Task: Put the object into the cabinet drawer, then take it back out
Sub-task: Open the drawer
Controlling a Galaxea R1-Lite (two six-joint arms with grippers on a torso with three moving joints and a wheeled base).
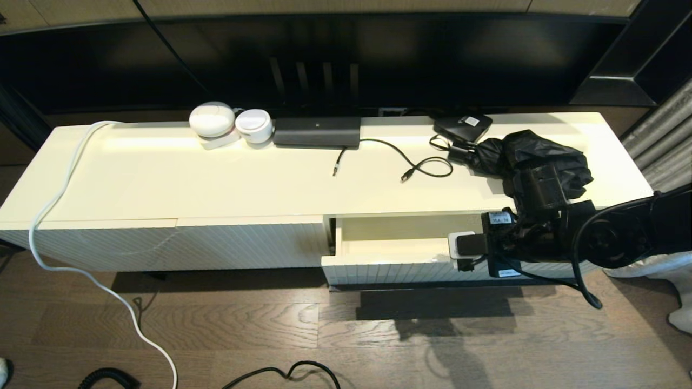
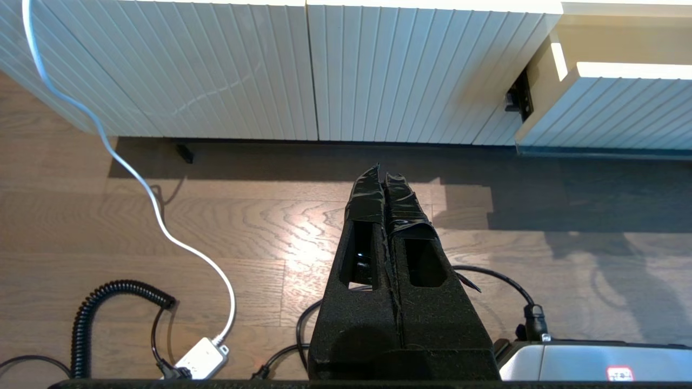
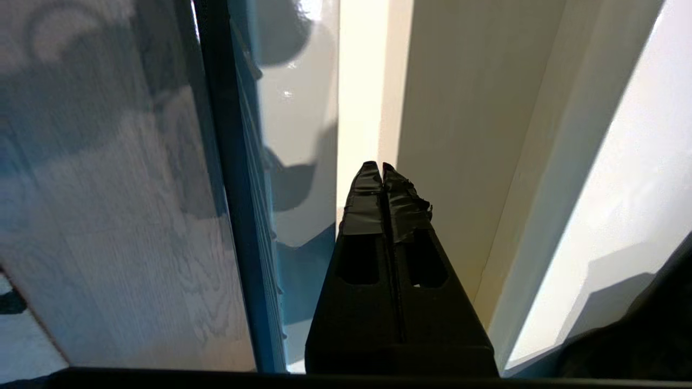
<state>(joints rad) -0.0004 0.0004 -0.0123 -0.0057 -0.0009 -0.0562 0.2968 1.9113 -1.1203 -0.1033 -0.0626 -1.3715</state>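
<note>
Wood plank floor (image 1: 259,329), brown, grain visible, glare patches and hard shadows near 6 o'clock. Long low cream cabinet (image 1: 162,178) across middle, glossy top, ribbed white front panels (image 1: 243,243). Large dark screen (image 1: 324,59) along 12 o'clock, behind cabinet. Grey ribbed curtain (image 1: 665,135) at 3 o'clock. White cable (image 1: 59,194) trailing from cabinet top at 9 o'clock down to floor. Black cables (image 1: 286,373) on floor at 6 o'clock.
</note>
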